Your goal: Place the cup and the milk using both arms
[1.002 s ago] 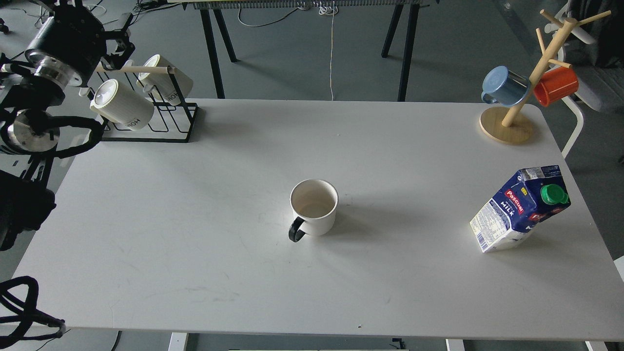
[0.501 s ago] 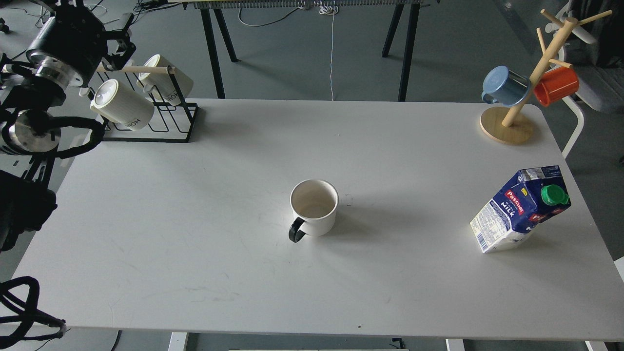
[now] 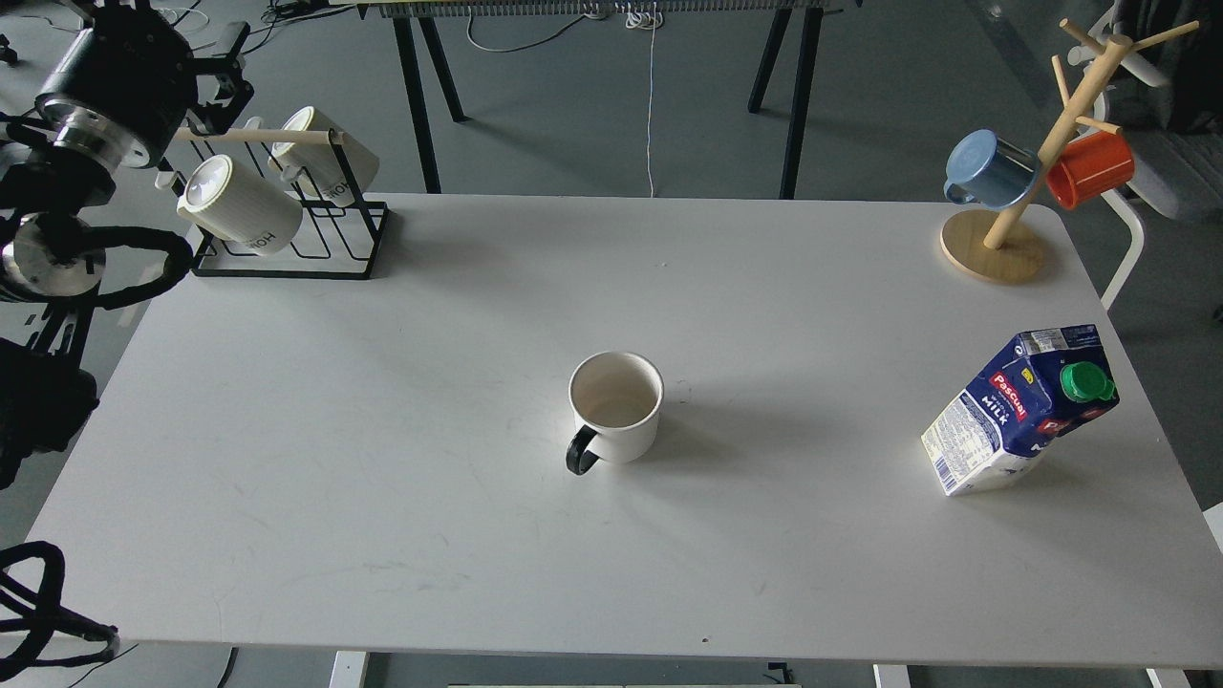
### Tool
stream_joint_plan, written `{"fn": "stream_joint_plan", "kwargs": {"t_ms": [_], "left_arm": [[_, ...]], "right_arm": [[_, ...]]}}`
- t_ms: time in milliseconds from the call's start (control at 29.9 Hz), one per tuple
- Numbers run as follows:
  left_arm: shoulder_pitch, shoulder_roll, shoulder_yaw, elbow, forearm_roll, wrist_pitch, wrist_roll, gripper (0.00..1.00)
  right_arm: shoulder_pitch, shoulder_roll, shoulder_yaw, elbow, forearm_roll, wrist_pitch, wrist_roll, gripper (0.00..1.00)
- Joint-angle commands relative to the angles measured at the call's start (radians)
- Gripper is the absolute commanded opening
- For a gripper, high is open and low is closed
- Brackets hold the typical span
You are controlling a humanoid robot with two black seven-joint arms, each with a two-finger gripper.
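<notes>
Table (image 3: 382, 497): a white rectangular top with faint scuffs, filling most of the view.
Room: grey floor beyond the far edge, with black trestle legs (image 3: 418, 96) and a thin white cord (image 3: 651, 105) hanging down between them.
Cup (image 3: 616, 406): upright near the middle of the table, black handle turned toward the near-left, tan-tinted inside, standing apart from everything else.
Milk (image 3: 1018, 411): on the table toward the right edge, well apart from the cup, green cap (image 3: 1084, 381) facing up and right, red label visible on the blue face.
Wire rack (image 3: 296, 234): black, at the far-left corner, carrying two ribbed white mugs (image 3: 239, 205) on a wooden bar.
Mug tree (image 3: 1032, 153): wooden, at the far-right corner, a blue mug (image 3: 989, 170) and an orange mug (image 3: 1089, 169) hanging from its pegs.
Left arm (image 3: 96, 105): black with metal rings and looped cables, raised along the left edge beside the rack, off the table.
Left tool (image 3: 215, 81): dark, behind the rack's bar; I cannot tell whether its fingers are spread or pressed together.
Right arm: out of the picture.
</notes>
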Motion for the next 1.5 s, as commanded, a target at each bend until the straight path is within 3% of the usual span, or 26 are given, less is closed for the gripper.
{"fn": "stream_joint_plan", "kwargs": {"t_ms": [0,334,434,468,535,668,935,1236,1470], "left_arm": [[-0.004,0.000,0.000,0.000,0.000,0.002,0.000,0.99],[-0.005,0.000,0.003,0.000,0.000,0.003,0.000,0.99],[-0.005,0.002,0.003,0.000,0.000,0.003,0.000,0.99],[-0.004,0.002,0.003,0.000,0.000,0.003,0.000,0.99],[-0.005,0.002,0.003,0.000,0.000,0.003,0.000,0.99],[-0.004,0.000,0.003,0.000,0.000,0.003,0.000,0.99],[-0.004,-0.001,0.009,0.002,0.000,0.003,0.000,0.99],[-0.004,0.000,0.011,0.002,0.001,0.003,0.000,0.99],[-0.004,0.003,0.011,0.002,0.001,0.003,0.000,0.99]], "right_arm": [[-0.011,0.027,-0.007,-0.019,-0.004,0.000,0.001,0.99],[-0.095,0.029,-0.035,-0.027,-0.027,0.000,-0.002,0.99],[-0.164,0.036,-0.019,-0.019,-0.027,0.055,-0.015,0.99],[-0.176,0.035,-0.021,-0.010,-0.024,0.110,-0.029,0.99],[-0.218,0.027,-0.018,0.042,-0.012,0.200,-0.109,0.99],[-0.323,-0.032,0.036,0.178,-0.003,0.212,-0.184,0.99],[-0.570,-0.175,0.089,0.424,0.137,0.374,-0.190,0.99],[-0.799,-0.281,0.100,0.536,0.269,0.585,-0.181,0.99],[-0.989,-0.323,0.100,0.585,0.307,0.585,-0.175,0.99]]}}
